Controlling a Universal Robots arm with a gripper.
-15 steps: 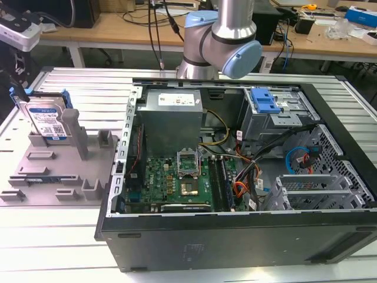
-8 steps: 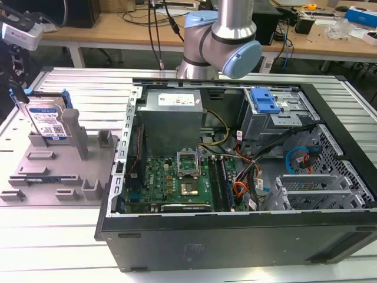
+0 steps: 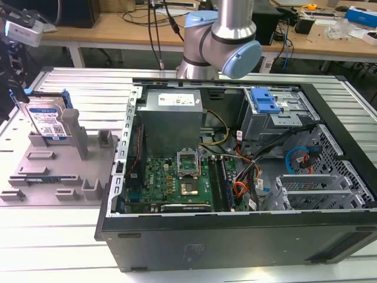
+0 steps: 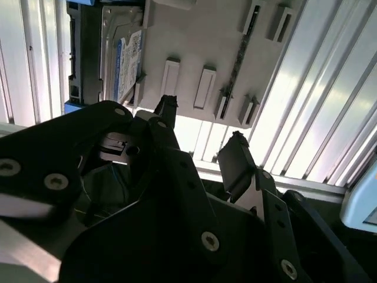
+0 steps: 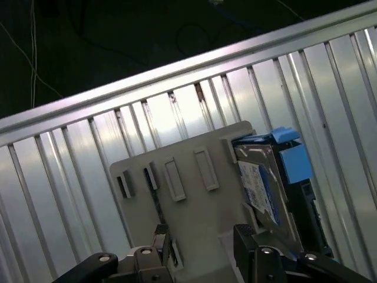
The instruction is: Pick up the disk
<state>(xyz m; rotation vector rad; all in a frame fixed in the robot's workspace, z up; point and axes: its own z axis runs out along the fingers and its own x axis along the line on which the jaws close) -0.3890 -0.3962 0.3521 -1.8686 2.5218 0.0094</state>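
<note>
The disk stands on edge in the grey fixture tray at the exterior view's left. It is silver, with a white-and-blue label and blue side rails. In both wrist views my gripper hangs above the tray. It is open, and its two dark fingertips are spread with nothing between them. The disk lies off to one side of the fingers, apart from them.
An open computer case takes up the middle and the exterior view's right, with a blue-fronted drive cage at its back. The arm's base rises behind the case. The tray has upright posts. Everything sits on a ribbed metal table.
</note>
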